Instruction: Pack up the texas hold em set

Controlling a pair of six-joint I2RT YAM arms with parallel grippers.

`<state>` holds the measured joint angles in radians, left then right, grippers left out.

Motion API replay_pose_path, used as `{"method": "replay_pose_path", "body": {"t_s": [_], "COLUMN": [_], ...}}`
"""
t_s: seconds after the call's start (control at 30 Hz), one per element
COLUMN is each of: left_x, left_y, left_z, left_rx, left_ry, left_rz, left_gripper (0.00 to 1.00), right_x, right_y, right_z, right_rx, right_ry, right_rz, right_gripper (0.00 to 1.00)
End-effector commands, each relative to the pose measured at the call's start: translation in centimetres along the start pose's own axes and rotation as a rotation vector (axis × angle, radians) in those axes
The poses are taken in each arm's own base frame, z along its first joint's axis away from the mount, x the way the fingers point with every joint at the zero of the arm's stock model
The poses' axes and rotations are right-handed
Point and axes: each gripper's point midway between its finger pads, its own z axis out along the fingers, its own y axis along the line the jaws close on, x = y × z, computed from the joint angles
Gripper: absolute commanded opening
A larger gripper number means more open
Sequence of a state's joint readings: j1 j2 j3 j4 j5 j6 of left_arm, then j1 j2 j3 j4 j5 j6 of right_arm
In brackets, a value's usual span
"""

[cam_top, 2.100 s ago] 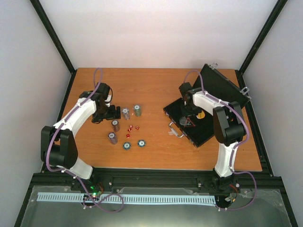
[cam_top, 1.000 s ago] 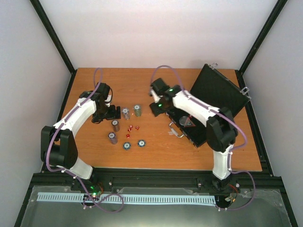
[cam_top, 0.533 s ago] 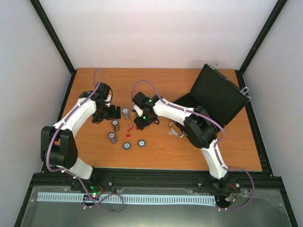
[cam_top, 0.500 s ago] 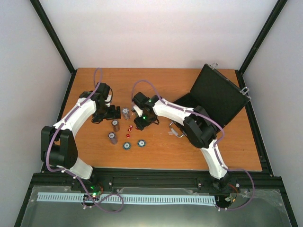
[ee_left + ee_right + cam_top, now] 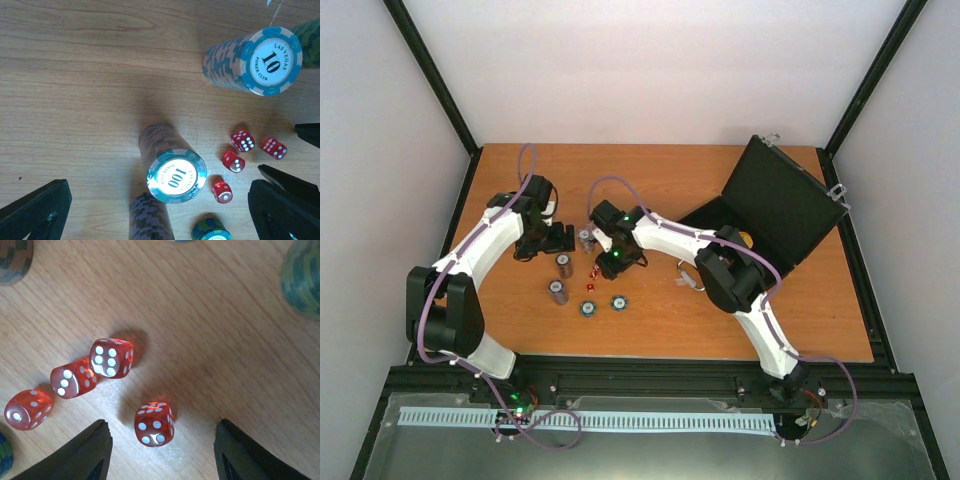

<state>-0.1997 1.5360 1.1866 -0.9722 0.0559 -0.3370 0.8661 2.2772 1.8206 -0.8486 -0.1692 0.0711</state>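
Surface: one wooden table (image 5: pixel 660 335), enclosed by white walls (image 5: pixel 650 70) and a black frame (image 5: pixel 432 80).
Case: one flat black case (image 5: pixel 775 205) is counted, its lid stood open; it lies well apart from both pairs of fingers, off to the right of the right gripper.
Dice: four red dice (image 5: pixel 111 357) are counted. One lies between the right gripper's fingers (image 5: pixel 85 455), touched by neither; three are clustered just ahead of them, toward the left of the wrist view.
Chip stacks: four upright chip stacks (image 5: pixel 172 167) are counted in the left wrist view. One stands midway ahead of the left gripper's fingers (image 5: pixel 35 212), one reaches between them at the lower edge, and two stand farther out on the right.
Low chips: two blue-rimmed low chips (image 5: pixel 618 301) are seen in the top view, near the dice.
Writing: "LAS VEGAS POKER CLUB" and "10" are read on one blue-rimmed stack top (image 5: pixel 274 60); "100" and "POKER CLUB" on the stack nearest the left fingers.
Left gripper (image 5: pixel 160 192): jaws are spread wide; nothing is held.
Right gripper (image 5: pixel 161 425): jaws are parted around one die; no contact is seen.
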Motion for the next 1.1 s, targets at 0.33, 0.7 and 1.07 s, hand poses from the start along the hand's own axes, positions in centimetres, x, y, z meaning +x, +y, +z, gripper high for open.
{"method": "replay_pose_path", "body": {"t_s": [0.33, 0.7, 1.07], "left_x": [-0.8, -0.9, -0.8], "left_y": [-0.4, -0.5, -0.5], "left_z": [-1.2, -1.3, -1.2], "left_rx": [0.013, 0.014, 0.019], "left_ry": [-0.045, -0.048, -0.048], "left_rz": [0.012, 0.007, 0.002], "left_gripper": [1.0, 1.0, 1.0], "right_x": [0.3, -0.6, 2.8], "right_y": [0.2, -1.2, -6.8], "right_z": [0.9, -4.7, -10.9], "right_rx": [0.011, 0.129, 0.294], "right_ry": [0.02, -0.081, -0.126], "right_rz": [-0.014, -0.011, 0.116], "right_gripper": [0.09, 0.03, 0.03]}}
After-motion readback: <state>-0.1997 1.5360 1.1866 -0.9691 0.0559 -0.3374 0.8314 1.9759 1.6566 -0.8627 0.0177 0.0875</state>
